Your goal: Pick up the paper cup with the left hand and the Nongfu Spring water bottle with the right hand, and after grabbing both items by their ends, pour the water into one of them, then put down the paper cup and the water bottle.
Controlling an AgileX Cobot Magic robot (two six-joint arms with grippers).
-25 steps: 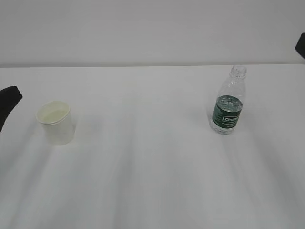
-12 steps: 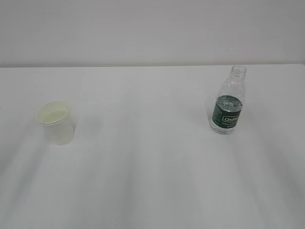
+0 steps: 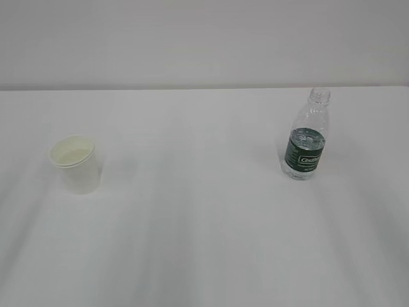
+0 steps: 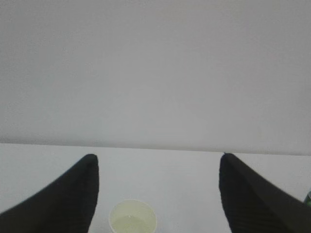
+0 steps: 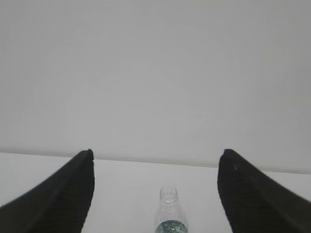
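Note:
The cream-white paper cup (image 3: 76,164) stands upright on the left of the white table (image 3: 204,211); it also shows low in the left wrist view as the paper cup (image 4: 132,224). My left gripper (image 4: 158,162) hangs open, well back from it, nothing between its fingers. The Nongfu Spring water bottle (image 3: 307,137), clear with a dark green label and no cap, stands upright on the right. My right gripper (image 5: 155,158) is open too, the water bottle (image 5: 170,211) ahead and below it. Neither arm shows in the exterior view.
A plain pale wall (image 3: 204,38) rises behind the table's far edge. Bare white tabletop lies between the cup and the bottle and in front of both.
A second ago the left arm's dark tip showed at the exterior view's left edge and the right arm's at the upper right edge; both have drawn out of that view. Cup and bottle have not moved.

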